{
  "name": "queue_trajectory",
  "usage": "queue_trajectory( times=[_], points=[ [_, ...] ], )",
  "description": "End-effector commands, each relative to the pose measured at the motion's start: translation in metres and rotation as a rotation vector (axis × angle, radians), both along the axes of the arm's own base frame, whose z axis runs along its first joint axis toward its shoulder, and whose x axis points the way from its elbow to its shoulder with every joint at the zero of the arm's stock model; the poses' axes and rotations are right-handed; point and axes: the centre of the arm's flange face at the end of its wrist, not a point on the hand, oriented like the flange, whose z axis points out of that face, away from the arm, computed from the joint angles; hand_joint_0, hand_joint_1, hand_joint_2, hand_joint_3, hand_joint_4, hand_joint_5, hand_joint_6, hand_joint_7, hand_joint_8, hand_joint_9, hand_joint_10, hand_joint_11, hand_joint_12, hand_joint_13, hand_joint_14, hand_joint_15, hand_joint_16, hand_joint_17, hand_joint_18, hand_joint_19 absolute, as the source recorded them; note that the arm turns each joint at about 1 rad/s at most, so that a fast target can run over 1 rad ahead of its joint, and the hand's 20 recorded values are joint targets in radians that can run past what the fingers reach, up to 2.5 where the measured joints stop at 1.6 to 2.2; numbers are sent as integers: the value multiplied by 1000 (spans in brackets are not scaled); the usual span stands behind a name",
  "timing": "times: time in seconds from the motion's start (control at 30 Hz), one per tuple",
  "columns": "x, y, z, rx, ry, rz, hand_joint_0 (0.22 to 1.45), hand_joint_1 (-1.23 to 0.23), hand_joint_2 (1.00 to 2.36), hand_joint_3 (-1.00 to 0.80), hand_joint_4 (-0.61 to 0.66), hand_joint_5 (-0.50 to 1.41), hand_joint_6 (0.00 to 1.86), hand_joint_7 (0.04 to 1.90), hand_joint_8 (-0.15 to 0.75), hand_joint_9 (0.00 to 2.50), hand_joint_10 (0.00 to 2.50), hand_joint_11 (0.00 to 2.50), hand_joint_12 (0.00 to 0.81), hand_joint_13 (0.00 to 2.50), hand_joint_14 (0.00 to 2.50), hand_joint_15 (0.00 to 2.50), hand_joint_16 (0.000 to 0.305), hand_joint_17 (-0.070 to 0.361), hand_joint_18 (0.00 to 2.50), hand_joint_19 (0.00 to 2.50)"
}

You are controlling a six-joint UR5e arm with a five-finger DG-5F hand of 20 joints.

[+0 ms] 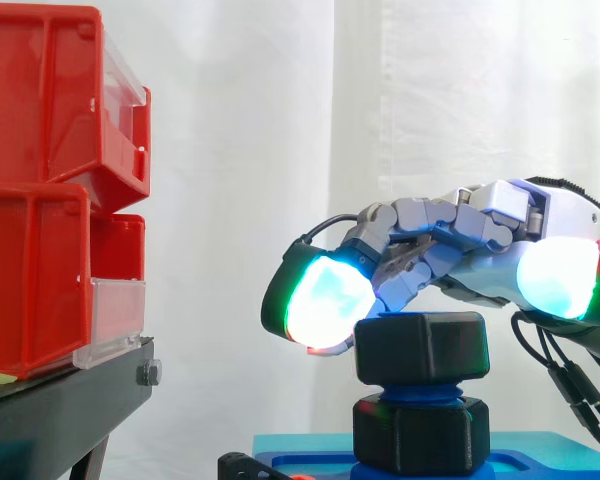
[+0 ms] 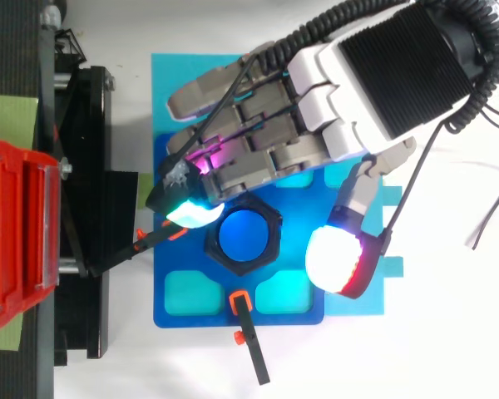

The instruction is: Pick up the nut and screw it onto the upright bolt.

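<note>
Showing, at the far left of the side view, red bins (image 1: pixel 40 190) stacked on a black stand (image 1: pixel 60 400) before a white curtain (image 1: pixel 240 150). Running down the left edge of the top view as the same bins and stand.

Moving right in the top view, meeting a blue fixture plate (image 2: pixel 179 307) lying on the white desk (image 2: pixel 449 332), with two orange-and-black clamps (image 2: pixel 154 239) gripping its left and lower edges.

Coming next to a cyan-glowing fingertip (image 2: pixel 191 212) at the upper-left rim of the black nut (image 2: pixel 270 249); proving impossible to tell whether touching it or hanging just beside it.

Finding the nut at the centre of the plate, already sitting on the upright blue bolt (image 2: pixel 243 235), with the bolt's round top showing through its hole. Sitting, in the lower centre of the side view, above a second nut (image 1: pixel 420 432) on the same bolt.

Hanging a white-and-red thumb pad (image 2: pixel 339 259) to the right of the nut, clearly apart from it.

Reaching in from the upper right of the top view and the right edge of the side view, holding the hand (image 2: pixel 333 116) spread over and around the nut, fingers and thumb apart, not clamping anything.
</note>
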Motion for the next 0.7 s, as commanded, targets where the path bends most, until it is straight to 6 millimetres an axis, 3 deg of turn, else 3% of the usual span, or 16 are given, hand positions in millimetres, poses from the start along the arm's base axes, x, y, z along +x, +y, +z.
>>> queue_trajectory(
  times=[0.0,0.5,0.6,0.67],
  points=[
    [-3,-10,-1,-9,0,-4,508,-198,1000,-500,241,-51,505,1015,226,820,0,0,196,744,0,0,18,40,436,0],
    [-19,-45,-8,-34,19,-11,512,-199,1000,-500,227,-36,505,1152,227,840,0,0,193,763,0,0,17,39,461,0],
    [-19,-53,-6,-34,5,-18,512,-200,1000,-500,243,-40,505,1104,228,844,0,0,193,764,0,0,17,38,461,0],
    [-15,-55,2,-33,-18,-17,511,-199,1000,-500,250,-55,504,959,226,840,0,0,197,765,0,0,17,39,463,0]
  ],
)
